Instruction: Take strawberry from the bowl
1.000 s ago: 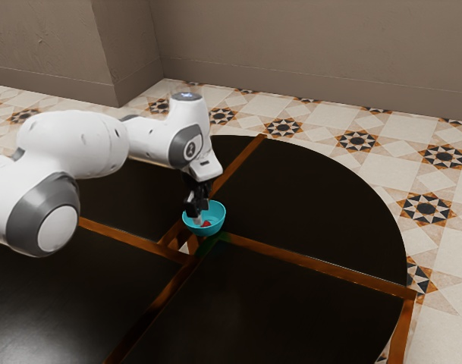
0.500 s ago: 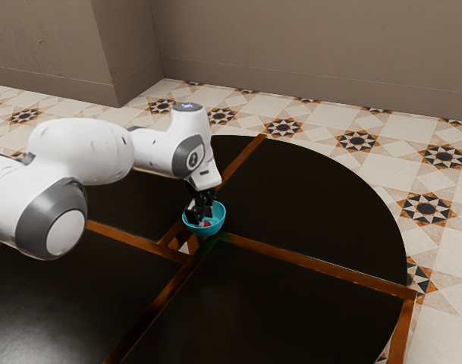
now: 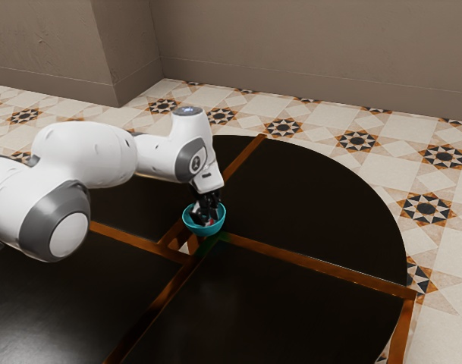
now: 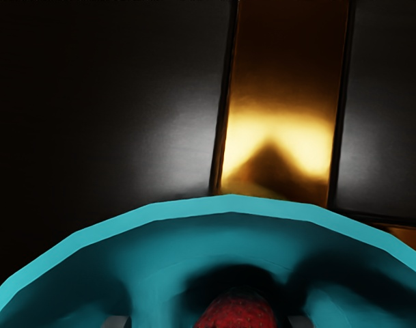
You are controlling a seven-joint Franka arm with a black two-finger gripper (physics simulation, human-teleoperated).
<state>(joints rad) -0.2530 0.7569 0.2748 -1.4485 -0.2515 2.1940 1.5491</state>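
Lower by a little than in the earlier frame, the tool (image 3: 206, 218) now reaches further down inside the turquoise bowl (image 3: 205, 230), while the bowl keeps its place on the dark surface (image 3: 314, 197). The strawberry (image 4: 238, 313) lies in the bowl, at the level of the tool's reach and in the space between its two sides. Those sides stand spread: in the wrist view one fingertip (image 4: 300, 322) is close beside the red fruit, and the other (image 4: 117, 322) is well apart from it, with bare bowl wall between. The coming move turns on that uneven fit. The berry sits off the tool's middle, so closing straight away would probably bring the nearer side onto it first and nudge it across; a slight shift toward that nearer side would centre it. Which way its long axis runs cannot be told, since only its upper part is visible. The approach seems almost complete, and the grasp and lift remain. Pushing much deeper could press the tool against the bowl and slide it.
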